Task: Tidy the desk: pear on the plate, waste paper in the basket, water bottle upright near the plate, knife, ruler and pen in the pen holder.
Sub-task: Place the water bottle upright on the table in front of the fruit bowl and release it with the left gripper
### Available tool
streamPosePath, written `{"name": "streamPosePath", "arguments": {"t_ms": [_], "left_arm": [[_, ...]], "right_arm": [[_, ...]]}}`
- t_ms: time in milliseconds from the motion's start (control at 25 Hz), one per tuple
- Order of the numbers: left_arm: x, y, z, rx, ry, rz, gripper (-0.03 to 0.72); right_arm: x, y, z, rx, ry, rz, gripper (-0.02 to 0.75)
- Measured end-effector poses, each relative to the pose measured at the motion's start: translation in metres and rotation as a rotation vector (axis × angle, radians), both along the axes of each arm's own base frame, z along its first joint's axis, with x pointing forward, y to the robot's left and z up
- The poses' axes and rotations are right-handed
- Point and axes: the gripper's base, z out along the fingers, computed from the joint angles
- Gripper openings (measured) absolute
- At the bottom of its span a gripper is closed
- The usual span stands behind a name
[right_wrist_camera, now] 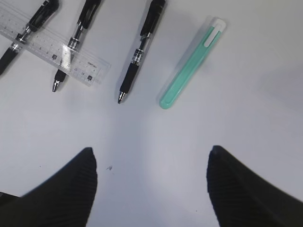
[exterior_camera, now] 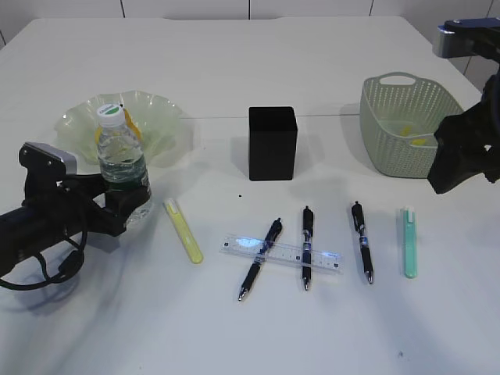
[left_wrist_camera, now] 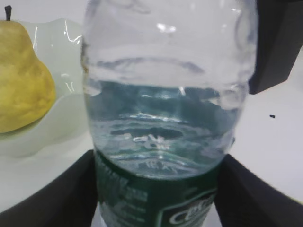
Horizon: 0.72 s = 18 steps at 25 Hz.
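We take the pen holder (exterior_camera: pixel 272 143) as our landmark, standing near the middle of the desk (exterior_camera: pixel 234 62). In front of it lie three dark pens; the left pen (exterior_camera: pixel 260 258) and the middle pen (exterior_camera: pixel 306 247) both cross the clear ruler (exterior_camera: pixel 280 252), while the right pen (exterior_camera: pixel 362 241) lies apart from it. Farther right of that lies a slim green cutter (exterior_camera: pixel 409 241), and left of the pens a slim yellow cutter (exterior_camera: pixel 183 230). To the right of the pen holder stands the basket (exterior_camera: pixel 409 125), with a yellow scrap showing inside. To its left sits the plate (exterior_camera: pixel 156 125), and in the left wrist view the pear (left_wrist_camera: pixel 21 80) rests on it.

The water bottle (exterior_camera: pixel 123 161) stands upright just in front of the plate. The left end effector (exterior_camera: pixel 117 199) reaches around the bottle's lower part, one finger (left_wrist_camera: pixel 66 194) on each side at the green label; we cannot tell whether the fingers press the bottle or stand just clear of it.

The right end effector (right_wrist_camera: pixel 151 182) hangs near the basket, above bare desk, its fingers well apart and holding nothing; the green cutter and right pen lie ahead of it.
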Motion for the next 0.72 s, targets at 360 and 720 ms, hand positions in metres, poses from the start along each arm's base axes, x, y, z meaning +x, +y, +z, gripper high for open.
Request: {"name": "streamPosePath", "arguments": {"t_ms": [360,720], "left_arm": [[-0.002,-0.003,0.023,0.052,-0.021,-0.054,0.519],[0.0,-0.003,0.065,0.025,-0.16,-0.049,0.606]], "right_arm": [[0.0,0.0,0.0,0.0,-0.002,0.0,0.536],[0.0,0.0,0.0,0.0,-0.002,0.0,0.536]]}}
